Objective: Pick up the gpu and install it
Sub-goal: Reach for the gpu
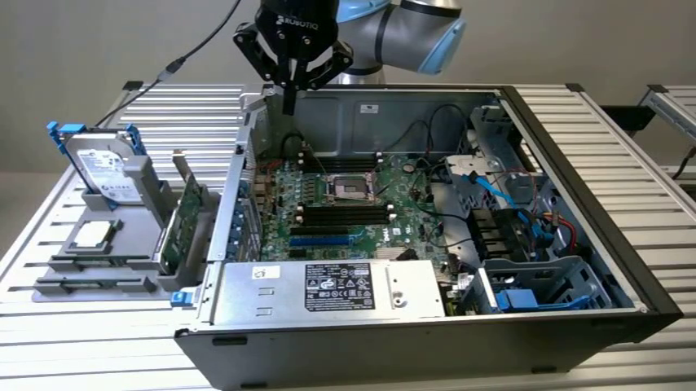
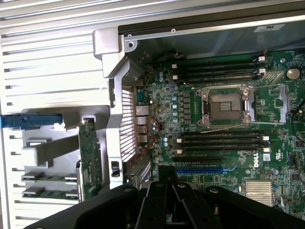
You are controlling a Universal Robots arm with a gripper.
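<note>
Exterior view, claw (image 1: 289,107) pinched closed, empty, above case (image 1: 576,175), gpu (image 1: 187,213) edge-on in holder (image 1: 114,244), green face seen at a slant

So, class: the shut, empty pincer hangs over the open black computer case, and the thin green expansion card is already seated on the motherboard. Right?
Not seated: the exterior view shows the thin green expansion card standing in the grey plastic holder outside the black computer case. The rest holds.

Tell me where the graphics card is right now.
The graphics card stands on edge in the gray holder at the exterior view's left, between the hard drive and the computer case.
</note>
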